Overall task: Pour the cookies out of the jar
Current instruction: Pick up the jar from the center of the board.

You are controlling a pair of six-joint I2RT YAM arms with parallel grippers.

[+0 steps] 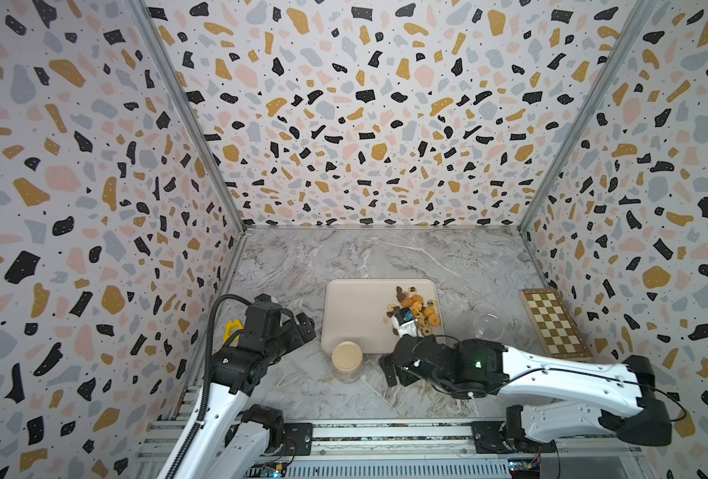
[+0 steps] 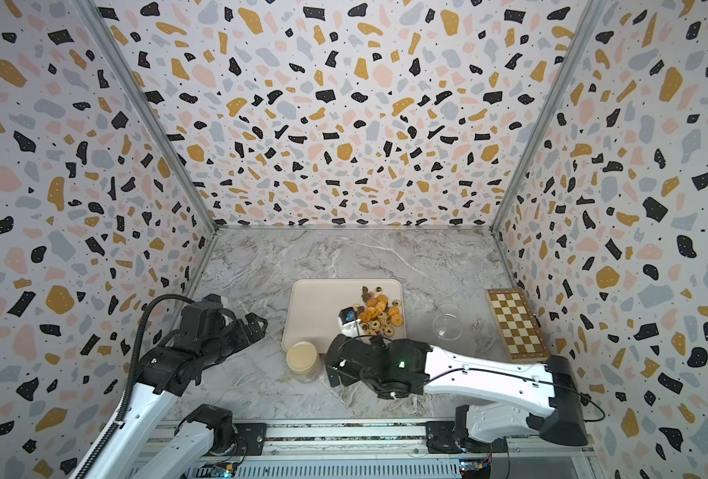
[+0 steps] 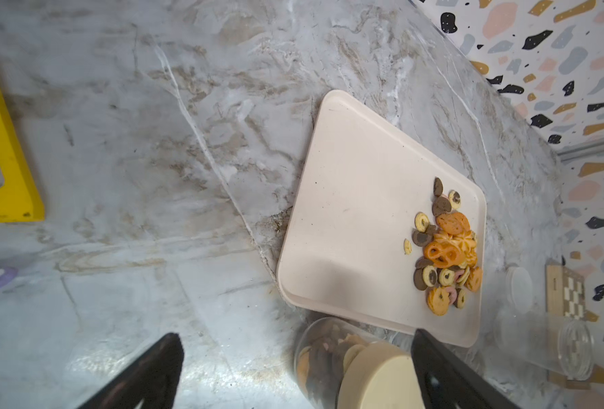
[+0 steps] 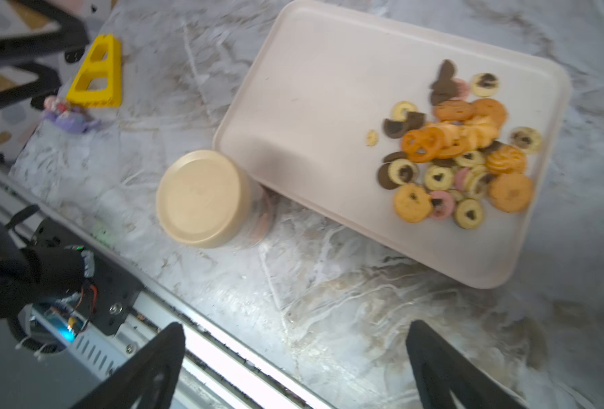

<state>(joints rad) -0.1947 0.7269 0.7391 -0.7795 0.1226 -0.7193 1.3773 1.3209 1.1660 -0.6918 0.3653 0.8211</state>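
The jar (image 1: 346,357) (image 2: 301,357) is clear glass with a cream lid on, standing upright on the marble beside the near left corner of the beige tray (image 1: 356,315). Dark and pale cookies show through its glass (image 3: 323,357). More cookies (image 1: 417,311) (image 4: 459,152) lie heaped on the tray's right side. My left gripper (image 1: 305,327) (image 3: 296,338) hangs open to the left of the jar, touching nothing. To the jar's right, my right gripper (image 1: 388,370) (image 4: 295,327) is open and empty above the marble near the front rail.
An empty clear jar (image 1: 487,321) lies right of the tray, with a wooden chessboard (image 1: 555,323) against the right wall. A yellow block (image 4: 97,76) and a small purple figurine (image 4: 68,115) sit by the left wall. A metal rail (image 1: 385,433) runs along the front edge.
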